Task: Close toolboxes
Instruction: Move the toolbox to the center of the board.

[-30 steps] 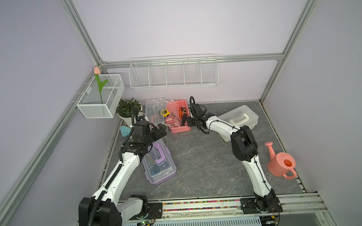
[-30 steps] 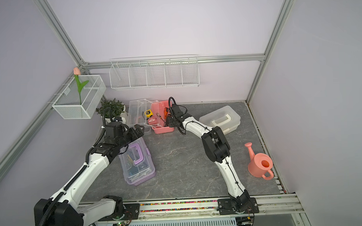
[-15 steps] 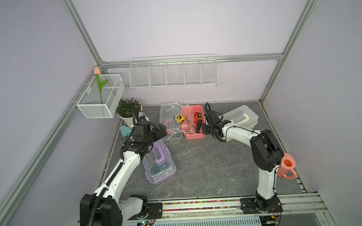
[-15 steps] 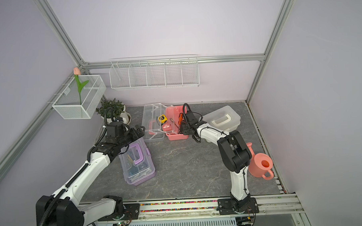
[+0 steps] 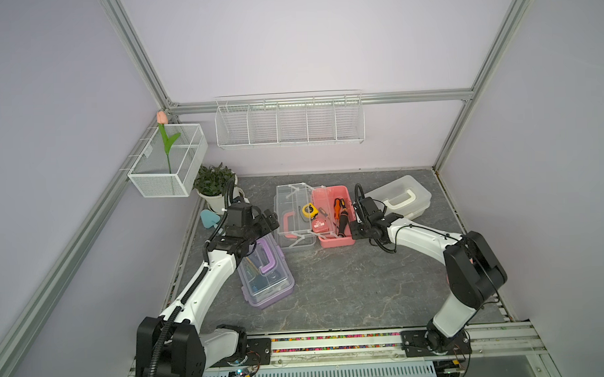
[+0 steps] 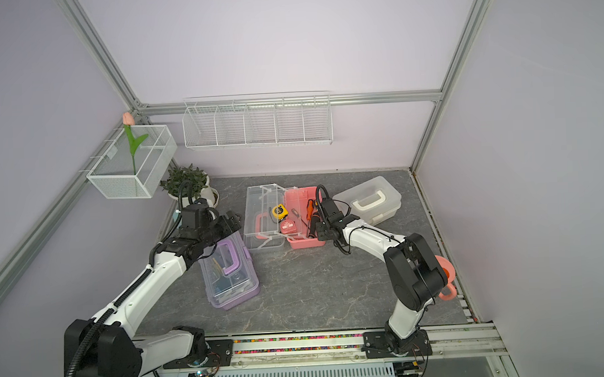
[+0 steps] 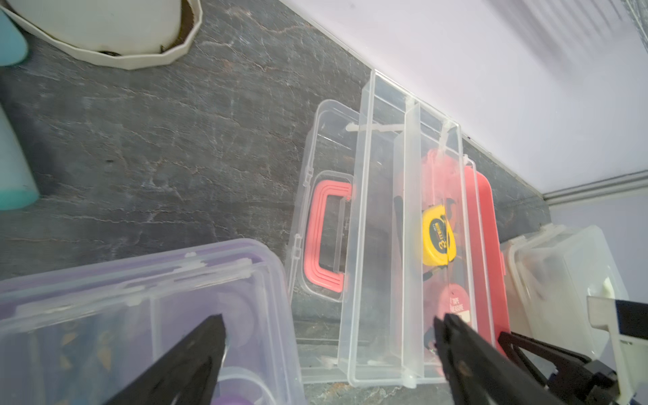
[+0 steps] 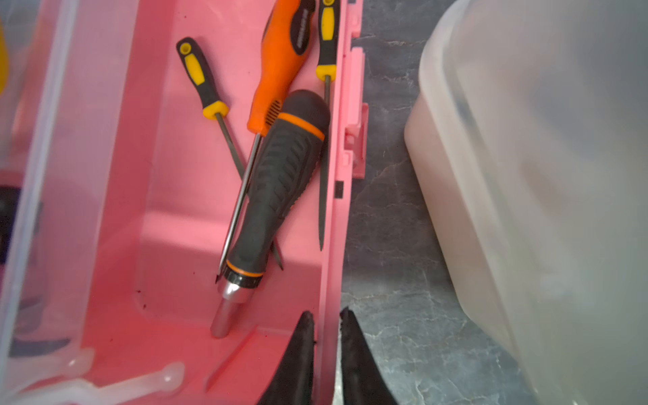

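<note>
The pink toolbox [image 5: 332, 241] stands open at mid table, its clear lid [image 5: 293, 214] with fold-out tray laid flat to its left. Screwdrivers [image 8: 280, 168] and a yellow tape measure [image 7: 436, 236] lie inside. My right gripper [image 8: 326, 312] is shut on the box's right wall [image 8: 336, 245], one finger inside and one outside, as both top views show [image 5: 353, 227] [image 6: 318, 230]. The purple toolbox [image 5: 265, 277] sits closed at front left. Over its far end my left gripper [image 7: 329, 317] hangs open, holding nothing [image 5: 272, 219]. The white toolbox [image 5: 403, 196] is closed at back right.
A potted plant [image 5: 212, 180] and a teal object [image 5: 208, 216] stand at the back left corner. My right elbow partly hides a pink watering can [image 6: 445, 277] near the right edge. White wire baskets [image 5: 289, 122] [image 5: 166, 163] hang on the walls.
The right gripper has dragged the open pink toolbox right and toward the front, away from the back left. The right elbow swung out to the right. The left arm barely moved.
</note>
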Controlling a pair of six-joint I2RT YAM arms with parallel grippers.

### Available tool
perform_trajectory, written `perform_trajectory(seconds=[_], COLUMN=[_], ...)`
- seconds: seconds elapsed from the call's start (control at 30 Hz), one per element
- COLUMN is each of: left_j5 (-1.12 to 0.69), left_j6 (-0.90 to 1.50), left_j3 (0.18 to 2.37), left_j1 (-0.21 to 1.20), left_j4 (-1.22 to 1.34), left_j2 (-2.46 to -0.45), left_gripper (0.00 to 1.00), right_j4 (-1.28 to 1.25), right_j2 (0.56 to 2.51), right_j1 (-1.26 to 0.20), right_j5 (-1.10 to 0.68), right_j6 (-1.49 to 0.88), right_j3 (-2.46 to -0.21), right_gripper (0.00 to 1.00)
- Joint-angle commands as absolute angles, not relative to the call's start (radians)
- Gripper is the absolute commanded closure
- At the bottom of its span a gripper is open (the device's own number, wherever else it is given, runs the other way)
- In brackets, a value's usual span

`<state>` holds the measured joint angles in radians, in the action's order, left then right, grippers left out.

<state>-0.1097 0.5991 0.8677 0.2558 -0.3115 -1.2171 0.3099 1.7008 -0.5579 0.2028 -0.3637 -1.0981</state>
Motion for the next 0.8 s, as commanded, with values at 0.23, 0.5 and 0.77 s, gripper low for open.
perform_trajectory(seconds=[0.23, 0.5, 0.77], left_j5=[-0.154, -0.088, -0.056], left_j6=[0.731, 0.834, 0.841], left_j3=[0.843, 0.767, 0.783], left_j1=[0.476, 0.706, 0.759], left_j4=[-0.243, -0.097, -0.05], left_j2=[-1.121, -1.202, -1.346], left_gripper=[0.05, 0.05, 0.05], right_j4=[0.319, 0.308, 0.267], right_j2=[1.678, 1.642, 1.525], right_j1=[-0.557, -0.535, -0.485], right_j5=[0.166, 0.128, 0.109], right_j6=[-0.336, -0.323, -0.286], right_j3=[-1.111, -1.114, -1.06], right_gripper=[0.68, 0.57, 0.47])
